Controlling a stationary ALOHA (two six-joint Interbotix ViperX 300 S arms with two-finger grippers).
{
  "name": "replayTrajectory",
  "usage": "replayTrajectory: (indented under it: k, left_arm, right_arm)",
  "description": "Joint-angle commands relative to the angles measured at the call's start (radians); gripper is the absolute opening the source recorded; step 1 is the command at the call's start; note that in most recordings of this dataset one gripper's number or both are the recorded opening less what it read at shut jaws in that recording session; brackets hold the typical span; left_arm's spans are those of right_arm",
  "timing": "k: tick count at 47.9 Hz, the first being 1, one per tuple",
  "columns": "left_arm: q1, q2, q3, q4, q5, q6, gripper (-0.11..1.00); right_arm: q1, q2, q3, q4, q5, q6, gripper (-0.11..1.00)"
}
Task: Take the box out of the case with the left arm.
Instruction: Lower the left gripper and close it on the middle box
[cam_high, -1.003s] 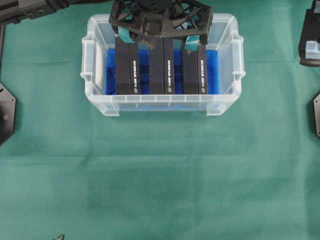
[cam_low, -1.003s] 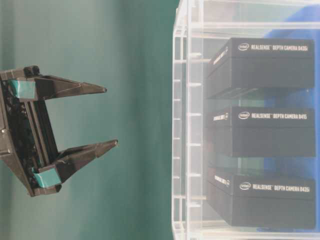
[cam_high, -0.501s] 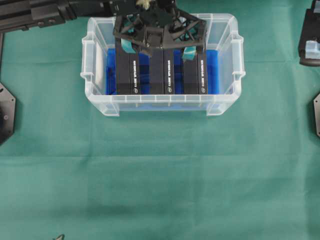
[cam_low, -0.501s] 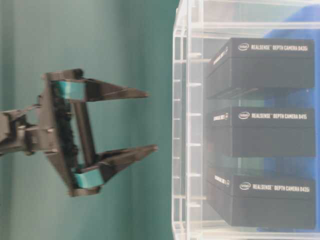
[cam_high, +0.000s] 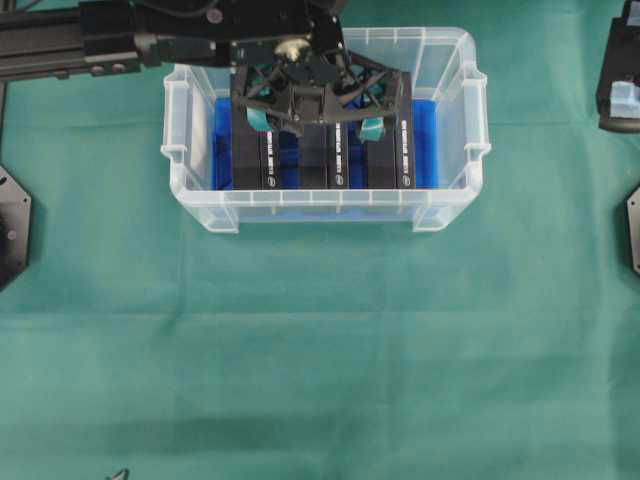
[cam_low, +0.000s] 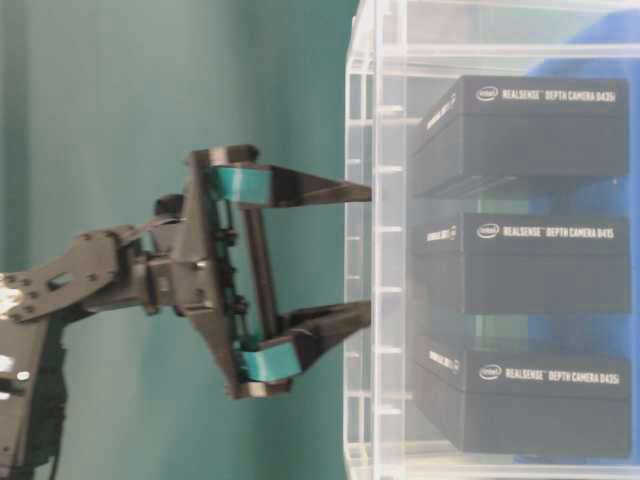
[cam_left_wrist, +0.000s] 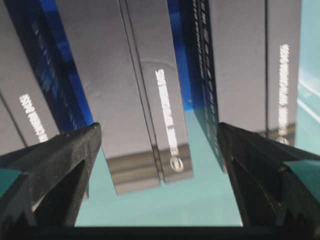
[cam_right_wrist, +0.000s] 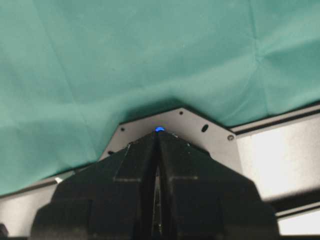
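Note:
The clear case (cam_high: 320, 212) with blue lining stands on the green cloth and holds three black boxes on edge. My left gripper (cam_high: 314, 124) hangs wide open over it. Its teal-padded fingers (cam_low: 300, 186) reach the case's rim (cam_low: 362, 100). They straddle the middle box (cam_low: 530, 262) from above without touching it. In the left wrist view that middle box (cam_left_wrist: 145, 100) lies between the two black fingers (cam_left_wrist: 60, 165), with the left gripper (cam_left_wrist: 159, 129) empty. My right gripper (cam_right_wrist: 157, 134) is shut on nothing, over the cloth and a metal plate.
A second box (cam_high: 255, 140) sits left of the middle one and a third box (cam_high: 390, 145) sits right of it, each close to a finger. The right arm (cam_high: 620, 85) is parked at the far right edge. Black base plates (cam_high: 12, 225) sit at both side edges.
My left gripper has come down toward the case, from well above the rim to fingertips at rim level over the middle box. It has stayed wide open. The boxes have not moved.

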Motion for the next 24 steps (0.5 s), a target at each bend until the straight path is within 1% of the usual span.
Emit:
replayTrajectory:
  k: [1,14,24]
  left_arm:
    - [0.003,-0.015,0.002,0.003,-0.015,0.000,0.98]
    - [0.011,-0.015,0.029,0.005,-0.021,0.002,0.98]
    - [0.012,0.000,0.066,0.006,-0.094,-0.002,0.98]
  right_arm:
    - [0.000,-0.003,-0.006,-0.002,-0.006,0.000,0.01]
    - [0.000,-0.003,-0.003,-0.002,-0.009,0.000,0.01]
    - [0.000,-0.003,-0.003,-0.002,-0.018,0.002,0.01]
